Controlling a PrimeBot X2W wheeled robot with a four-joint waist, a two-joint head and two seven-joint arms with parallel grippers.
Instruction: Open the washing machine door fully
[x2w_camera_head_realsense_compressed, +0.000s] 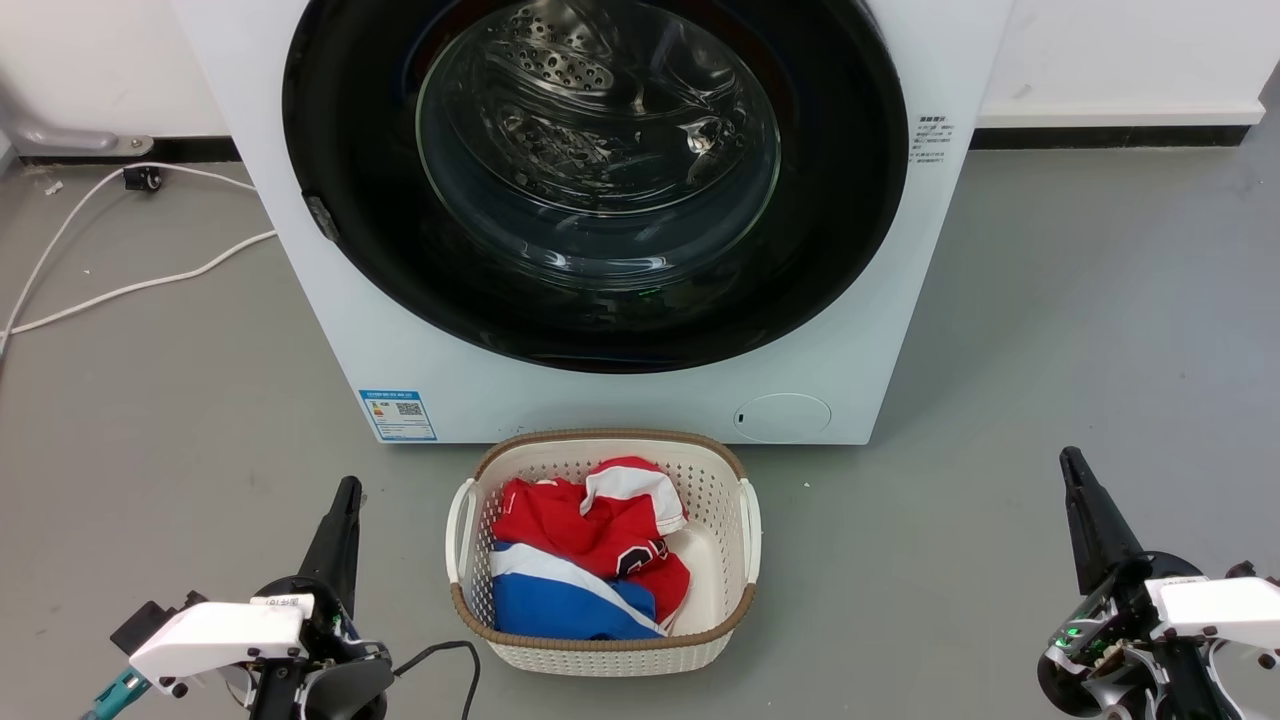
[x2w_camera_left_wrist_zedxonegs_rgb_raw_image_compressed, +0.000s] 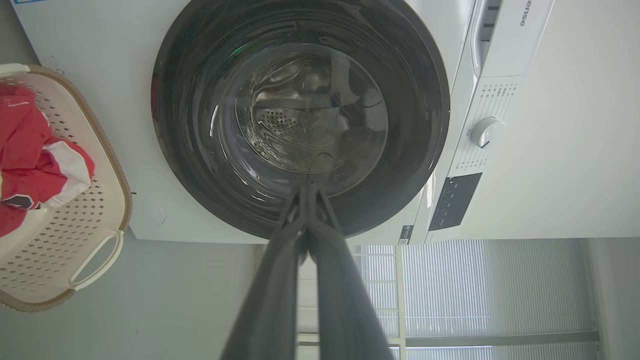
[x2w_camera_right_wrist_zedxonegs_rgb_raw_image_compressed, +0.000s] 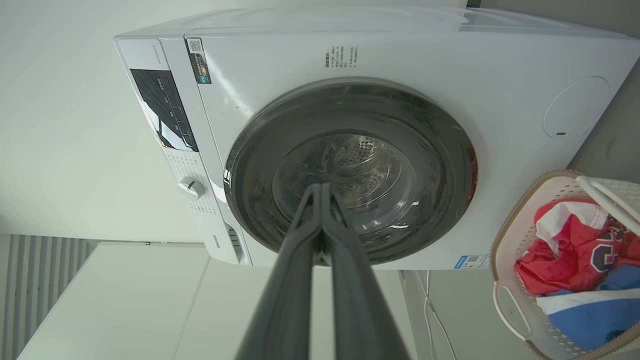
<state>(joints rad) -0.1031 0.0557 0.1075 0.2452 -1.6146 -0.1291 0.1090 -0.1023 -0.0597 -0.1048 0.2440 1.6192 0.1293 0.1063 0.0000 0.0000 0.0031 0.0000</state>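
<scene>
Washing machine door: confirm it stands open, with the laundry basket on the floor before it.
Wrong: the washing machine door is shut, flush with the washer's front, as the head view shows. The laundry basket does sit on the floor before it.

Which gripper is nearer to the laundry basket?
Left. The left gripper is just beside the laundry basket, off its left handle; the right gripper is much farther away, on its other side.

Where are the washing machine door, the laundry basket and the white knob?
washing machine door (x2w_camera_head_realsense_compressed: 600, 150): head view, on its glass centre.
laundry basket (x2w_camera_head_realsense_compressed: 600, 655): head view, on its front wall.
white knob (x2w_camera_left_wrist_zedxonegs_rgb_raw_image_compressed: 486, 132): left wrist view, on its face.
</scene>
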